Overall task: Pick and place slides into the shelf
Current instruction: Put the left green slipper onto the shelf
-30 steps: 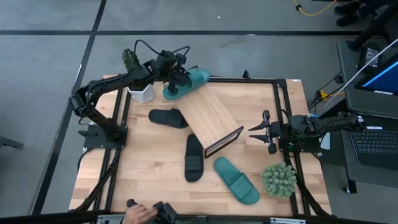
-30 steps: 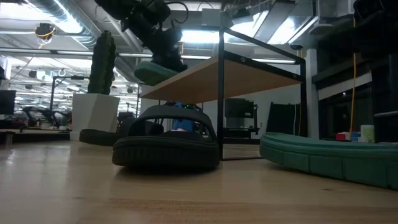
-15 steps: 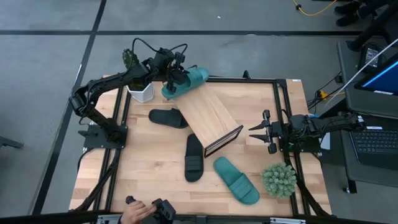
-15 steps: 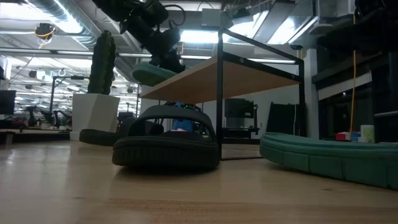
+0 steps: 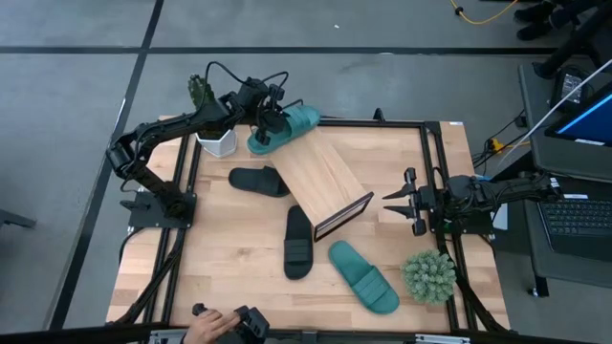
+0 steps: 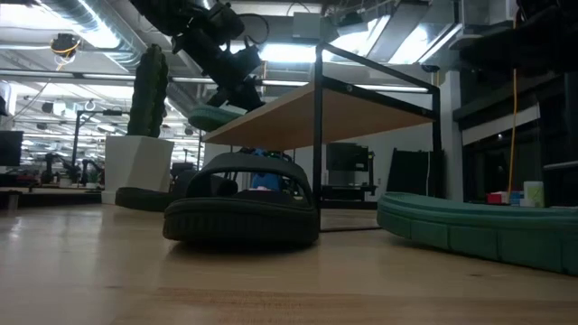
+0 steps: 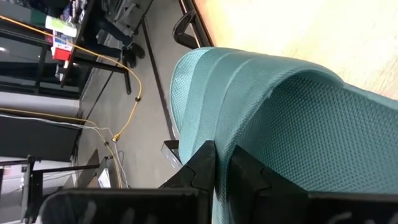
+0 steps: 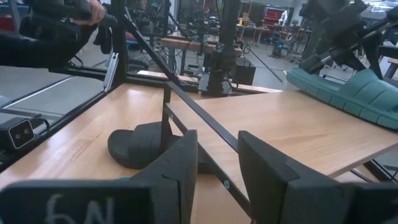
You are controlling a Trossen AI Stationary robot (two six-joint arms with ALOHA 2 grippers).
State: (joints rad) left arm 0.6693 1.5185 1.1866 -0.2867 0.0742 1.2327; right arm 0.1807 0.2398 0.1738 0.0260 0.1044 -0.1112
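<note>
My left gripper (image 5: 267,118) is shut on a teal slide (image 5: 287,126) at the far end of the shelf (image 5: 325,182), a level wooden plank on a black frame. From the right wrist view the held slide (image 8: 348,93) seems to lie on the plank (image 8: 280,124). The other teal slide (image 5: 363,275) rests sole-down on the table near the shelf's near end. One black slide (image 5: 258,180) lies left of the shelf, another black slide (image 5: 298,241) in front of it. My right gripper (image 5: 390,204) waits open to the right of the shelf. My left gripper pinches the teal slide's wide strap (image 7: 261,106) at its edge, between the two fingers (image 7: 202,168). It comes from above, slanting in from the table's left. The slide sits tilted at the plank's far end, its left end (image 6: 212,117) overhanging the plank's edge.
A white pot with a cactus (image 5: 218,141) stands just left of the held slide. A bushy green plant (image 5: 428,275) stands at the near right corner. A person's hand (image 5: 206,330) shows at the near edge. Black frame rails (image 5: 426,172) border the table.
My left gripper has come down with the teal slide toward the shelf's far end; in the low view the slide now sits lower, level with the plank's edge. The gripper has stayed shut on it.
</note>
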